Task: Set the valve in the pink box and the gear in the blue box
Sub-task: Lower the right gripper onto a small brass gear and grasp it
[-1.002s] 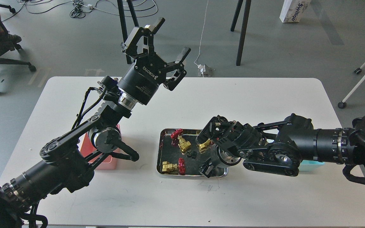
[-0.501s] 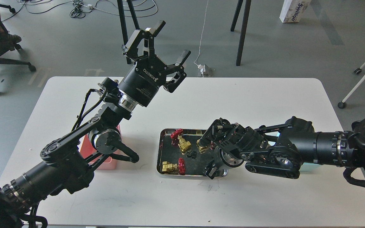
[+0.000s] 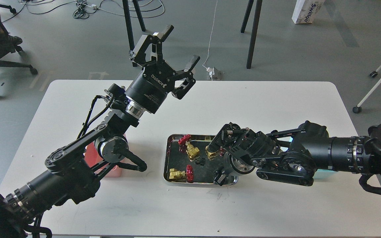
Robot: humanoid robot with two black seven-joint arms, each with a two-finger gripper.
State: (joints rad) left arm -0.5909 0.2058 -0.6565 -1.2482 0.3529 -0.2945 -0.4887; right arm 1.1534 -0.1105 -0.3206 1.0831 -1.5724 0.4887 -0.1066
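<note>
Near the bench's middle: steel tray [image 3: 168,158], holding three visible valves and tiny black gear [image 3: 199,161] among them. Nearest valve [image 3: 180,174] lying at the tray's front left; another [image 3: 188,146] at its back left; a third [image 3: 213,151] touching or just beside the right gripper [image 3: 222,158], lowered over the tray's right half. Cannot tell whether those fingers grip it or stand parted. Pink box [image 3: 93,155] toward the left edge, mostly hidden behind the left arm. Blue box [image 3: 322,174] toward the right edge, only slivers showing behind the right arm. Farthest, above the back edge: left gripper [image 3: 178,46], raised, fingers spread wide, holding nothing.
</note>
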